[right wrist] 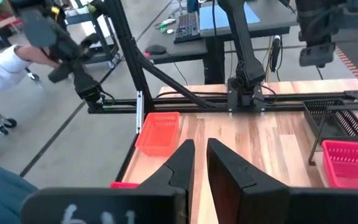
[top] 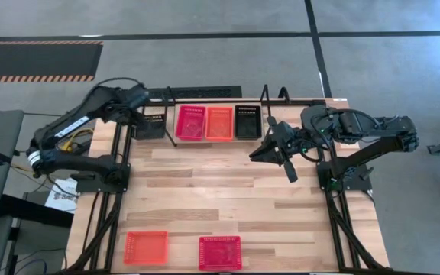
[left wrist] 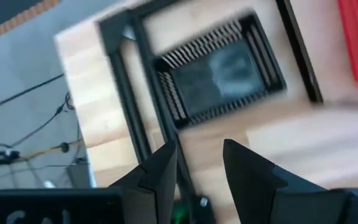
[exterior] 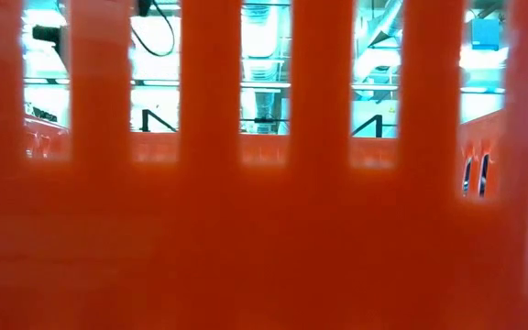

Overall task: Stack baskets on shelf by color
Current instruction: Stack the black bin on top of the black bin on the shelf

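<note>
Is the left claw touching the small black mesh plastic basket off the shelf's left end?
Apart. The left wrist view shows the left claw empty, with bare wood between its fingertips and the black mesh plastic basket beyond them.

table: light wooden tabletop (top: 228,183) on black metal frame | floor: grey, with black lines and a black-orange hazard-striped strip (top: 37,76) | room: desk with keyboard (right wrist: 188,25) and mouse (right wrist: 156,48); person's white sleeve (right wrist: 2,65) at edge | ceiling ducts (exterior: 264,46)
</note>
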Action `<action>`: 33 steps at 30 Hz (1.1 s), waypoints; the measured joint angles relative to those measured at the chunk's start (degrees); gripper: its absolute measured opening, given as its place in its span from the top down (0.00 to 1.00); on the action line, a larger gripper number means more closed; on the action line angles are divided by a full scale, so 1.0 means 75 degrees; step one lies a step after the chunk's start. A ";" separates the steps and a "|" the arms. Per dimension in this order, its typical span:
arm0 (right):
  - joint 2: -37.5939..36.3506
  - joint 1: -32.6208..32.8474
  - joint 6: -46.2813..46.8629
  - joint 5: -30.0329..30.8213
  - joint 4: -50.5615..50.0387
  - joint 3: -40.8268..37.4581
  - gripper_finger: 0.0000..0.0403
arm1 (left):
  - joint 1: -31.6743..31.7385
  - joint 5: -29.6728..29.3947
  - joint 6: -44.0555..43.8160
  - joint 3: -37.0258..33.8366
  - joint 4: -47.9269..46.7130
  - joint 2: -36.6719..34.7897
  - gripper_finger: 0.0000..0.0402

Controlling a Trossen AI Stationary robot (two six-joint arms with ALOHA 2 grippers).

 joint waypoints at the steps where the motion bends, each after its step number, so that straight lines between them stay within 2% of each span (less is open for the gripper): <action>1: 0.0001 0.0000 -0.0085 0.0000 0.0000 0.0000 0.84 | 0.0003 -0.0105 -0.0215 0.0000 0.0017 -0.0106 0.70; 8: 0.0003 0.0157 -0.0619 -0.0079 -0.0007 0.0000 0.84 | 0.0576 0.0074 -0.0966 -0.0112 0.0266 -0.0244 0.70; 11: 0.0003 0.0276 -0.0710 -0.0215 -0.0035 0.0001 0.84 | 0.1025 0.0609 -0.0804 -0.0556 0.0704 -0.0223 0.70; 15: 0.0003 0.0444 -0.0718 -0.0233 -0.0190 0.0000 0.84 | 0.1476 0.0884 -0.0590 -0.1262 0.0728 -0.0229 0.70; 23: 0.0003 0.0551 -0.0715 -0.0239 -0.0441 0.0000 0.84 | 0.1795 0.1336 -0.0760 -0.2393 0.0905 -0.0249 0.70; 28: 0.0003 0.0548 -0.0712 -0.0239 -0.0449 0.0000 0.84 | 0.2097 0.2028 -0.0703 -0.3095 0.1681 -0.0251 0.70; 33: 0.0003 0.0548 -0.0709 -0.0239 -0.0484 0.0000 0.84 | 0.2255 0.2369 -0.0867 -0.3540 0.2838 -0.0244 0.70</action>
